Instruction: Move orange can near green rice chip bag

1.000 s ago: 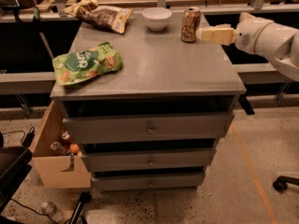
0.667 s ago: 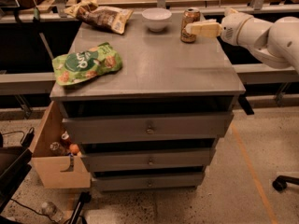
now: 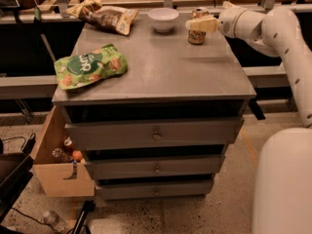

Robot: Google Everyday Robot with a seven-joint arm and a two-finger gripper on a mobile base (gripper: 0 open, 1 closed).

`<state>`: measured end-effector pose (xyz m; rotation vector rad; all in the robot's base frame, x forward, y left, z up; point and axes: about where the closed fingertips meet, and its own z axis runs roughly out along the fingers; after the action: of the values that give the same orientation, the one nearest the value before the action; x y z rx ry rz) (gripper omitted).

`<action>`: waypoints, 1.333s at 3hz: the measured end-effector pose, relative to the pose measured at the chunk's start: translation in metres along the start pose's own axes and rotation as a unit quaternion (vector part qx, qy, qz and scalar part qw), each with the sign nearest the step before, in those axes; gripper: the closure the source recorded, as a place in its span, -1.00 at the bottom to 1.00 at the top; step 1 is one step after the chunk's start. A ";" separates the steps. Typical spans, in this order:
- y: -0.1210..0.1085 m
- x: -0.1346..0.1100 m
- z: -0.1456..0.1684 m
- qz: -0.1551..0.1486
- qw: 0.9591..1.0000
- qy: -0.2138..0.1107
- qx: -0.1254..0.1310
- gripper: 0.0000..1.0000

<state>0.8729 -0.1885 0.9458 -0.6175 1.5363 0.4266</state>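
Observation:
The orange can stands upright at the back right of the grey cabinet top. My gripper reaches in from the right at the can's upper half. It is open, with one cream finger lying across the front of the can and the other hidden behind it. The green rice chip bag lies flat near the front left corner of the top, far from the can.
A white bowl sits just left of the can. A brown and tan snack bag lies at the back left. A cardboard box with small items stands on the floor at the left. My white body fills the lower right.
My gripper has moved left from beside the can until its fingers are around the can. The can and the green bag have not moved.

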 end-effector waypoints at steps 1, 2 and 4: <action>-0.010 0.010 0.019 0.011 1.000 0.012 0.002 -1.00; -0.013 0.028 0.035 0.061 0.998 0.021 0.000 -0.68; -0.010 0.029 0.040 0.072 0.997 0.022 -0.003 0.25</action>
<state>0.9104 -0.1754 0.9151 -0.5257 1.6281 0.5299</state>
